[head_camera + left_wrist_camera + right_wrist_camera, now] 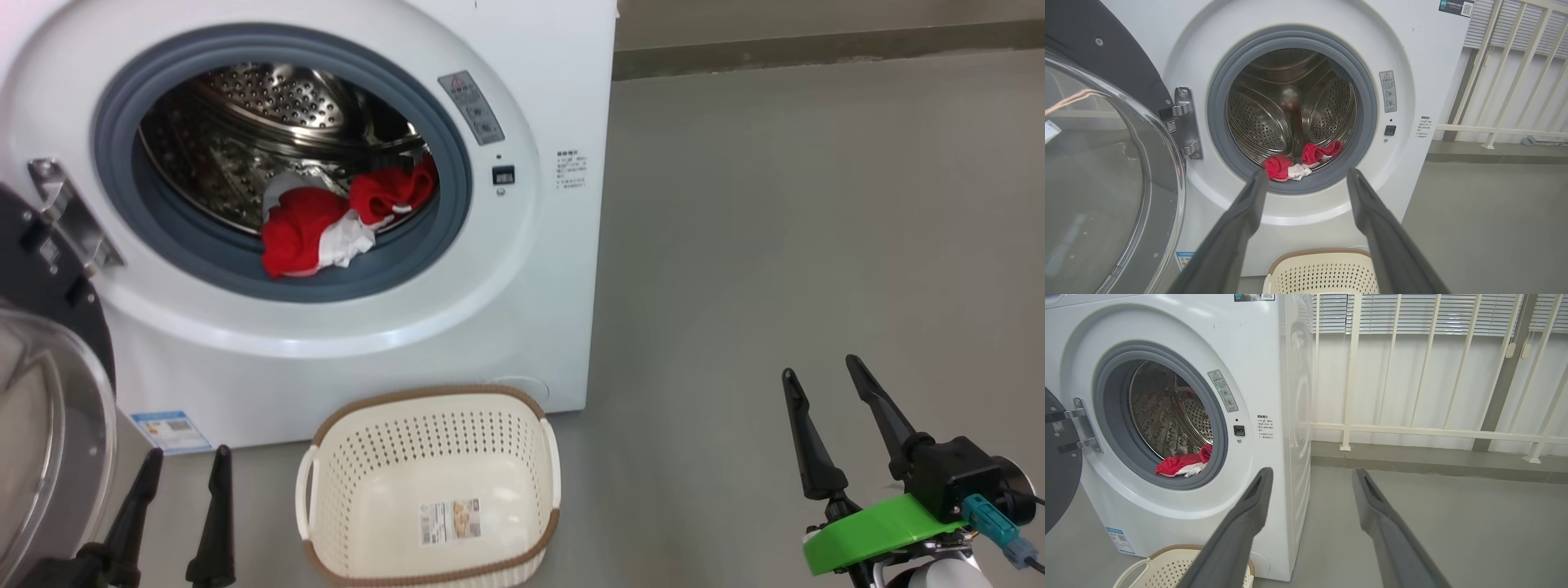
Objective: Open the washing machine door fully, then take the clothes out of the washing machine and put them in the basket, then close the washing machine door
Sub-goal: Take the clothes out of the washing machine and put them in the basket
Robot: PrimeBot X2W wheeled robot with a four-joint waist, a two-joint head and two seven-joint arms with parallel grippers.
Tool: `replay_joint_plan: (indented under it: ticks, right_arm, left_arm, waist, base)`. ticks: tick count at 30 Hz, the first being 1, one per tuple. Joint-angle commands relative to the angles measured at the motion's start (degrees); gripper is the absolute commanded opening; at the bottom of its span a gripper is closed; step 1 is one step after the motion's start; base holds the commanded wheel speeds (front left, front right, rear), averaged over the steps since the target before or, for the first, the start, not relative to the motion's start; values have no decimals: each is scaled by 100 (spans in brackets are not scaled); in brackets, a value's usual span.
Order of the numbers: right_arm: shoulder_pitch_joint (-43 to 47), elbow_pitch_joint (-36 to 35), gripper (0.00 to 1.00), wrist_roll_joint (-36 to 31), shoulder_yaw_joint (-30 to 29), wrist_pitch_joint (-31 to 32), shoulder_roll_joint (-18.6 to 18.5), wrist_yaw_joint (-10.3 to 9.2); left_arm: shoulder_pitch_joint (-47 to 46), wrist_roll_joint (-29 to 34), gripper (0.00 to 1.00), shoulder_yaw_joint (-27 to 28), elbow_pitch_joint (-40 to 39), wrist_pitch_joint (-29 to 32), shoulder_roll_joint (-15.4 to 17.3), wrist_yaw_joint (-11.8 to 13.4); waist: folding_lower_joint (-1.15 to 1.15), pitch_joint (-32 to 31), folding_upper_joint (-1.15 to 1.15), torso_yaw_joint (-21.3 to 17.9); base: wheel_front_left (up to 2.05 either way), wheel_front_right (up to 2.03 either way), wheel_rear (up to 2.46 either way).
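The white washing machine [522, 245] stands with its door [49, 408] swung wide open to the left, glass bowl facing me [1094, 175]. Red and white clothes [335, 220] lie at the front lip of the steel drum [1290, 165] [1184, 464]. The cream basket [433, 490] sits on the floor right below the opening and holds nothing. My left gripper [186, 461] is open, low beside the door and left of the basket. My right gripper [820, 367] is open, well to the right of the machine over bare floor.
Grey floor [775, 245] stretches to the right of the machine. A white railing [1412, 428] with blinds behind it runs along the back wall above a low grey kerb [1433, 461]. The open door takes up the space at my left.
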Motion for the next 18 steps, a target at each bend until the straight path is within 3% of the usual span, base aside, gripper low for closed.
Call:
replay_joint_plan:
  ticks: [1, 10, 18]
  right_arm:
    - [-72, -122, 100, -41, 152, -36, -25, 36]
    - [-78, -94, 100, -15, 181, -36, -25, 36]
    - [-110, -104, 100, -25, 199, -36, -25, 36]
  left_arm:
    - [-241, 16, 100, 244, -78, -69, 72, -21]
    - [-220, -88, 100, 134, 6, -69, 136, -28]
    - [-256, -47, 100, 173, 37, -69, 127, -29]
  waist:
    - [0, 5, 0, 7]
    - [0, 12, 0, 27]
    - [0, 41, 0, 18]
  base:
    - [212, -212, 0]
    - [154, -154, 0]
    - [42, -42, 0]
